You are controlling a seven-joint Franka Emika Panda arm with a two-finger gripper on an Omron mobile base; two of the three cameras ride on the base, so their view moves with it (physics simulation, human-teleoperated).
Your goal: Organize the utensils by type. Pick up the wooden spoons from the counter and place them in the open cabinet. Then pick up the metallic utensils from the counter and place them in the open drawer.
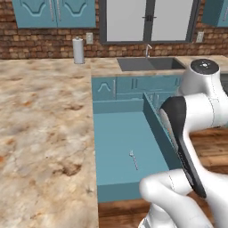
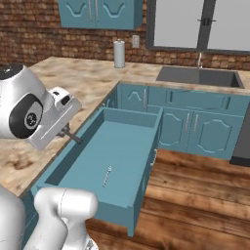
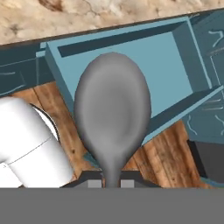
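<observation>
The table (image 1: 40, 133) spreads beige to the 9 o'clock side of the open drawer (image 1: 124, 147), where the thin silver utensil (image 1: 133, 159) lies lengthwise on the floor. Above the drawer's near side, the gripper (image 3: 112, 183) is clamped on the dark-grey spoon (image 3: 113, 109) at its handle — bowl pointing toward 12 o'clock in the hand view. It looks light, stiff and probably slick — the handle is the natural hold.

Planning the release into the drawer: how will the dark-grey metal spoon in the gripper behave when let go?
The dark-grey metal spoon looks rigid, so it probably won't flex. Its rounded bowl may rock briefly on the teal drawer floor. The gripper pinches only the narrow neck, so it might pivot.
</observation>
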